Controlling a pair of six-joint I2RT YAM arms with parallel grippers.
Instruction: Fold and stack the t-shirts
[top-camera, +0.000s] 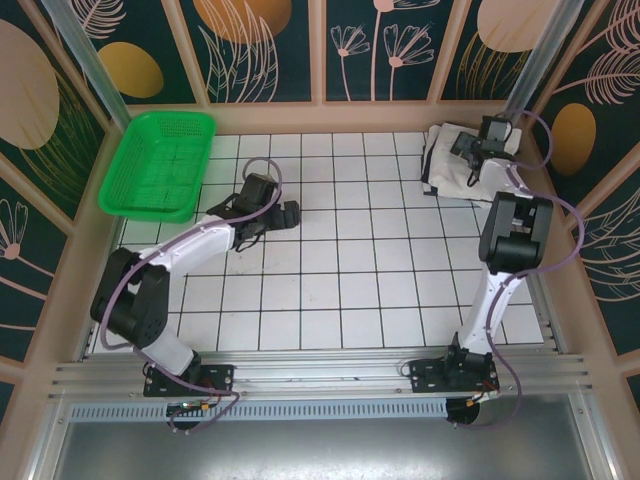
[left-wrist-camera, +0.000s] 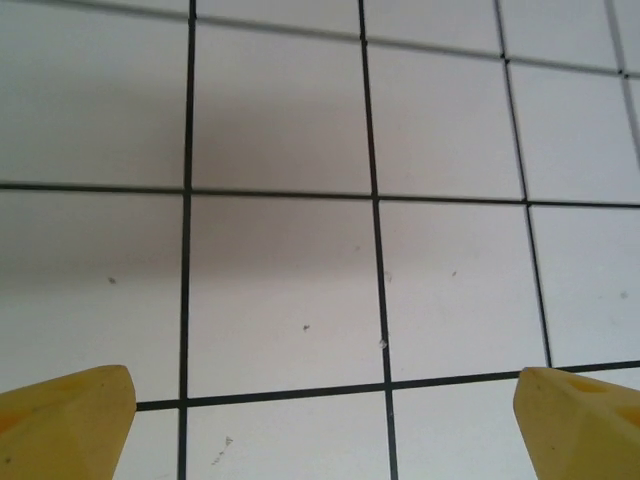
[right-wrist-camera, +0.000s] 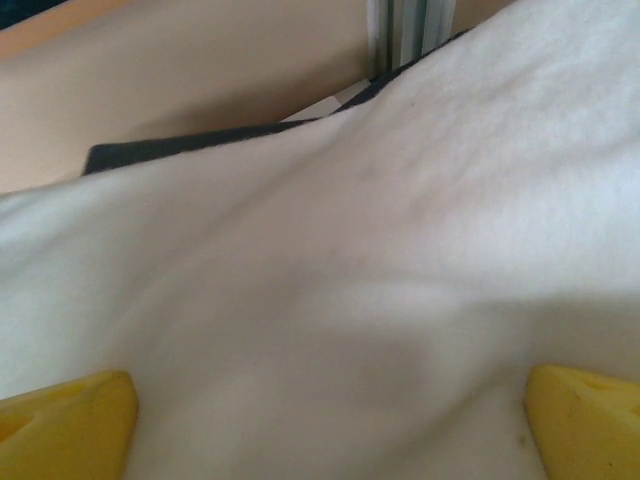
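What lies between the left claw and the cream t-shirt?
Just bare gridded table, as the top view shows: the left claw hangs open over tiles, and the cream t-shirt lies far right.

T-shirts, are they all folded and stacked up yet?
Nearly, it seems. Done: the cream cloth t-shirt lies folded on the dark navy t-shirt in the far right corner of the white tiled table. In hand: nothing; the right pincer hangs open over the cream one, the left pincer open above bare tiles. Left: maybe only pulling the arms away.
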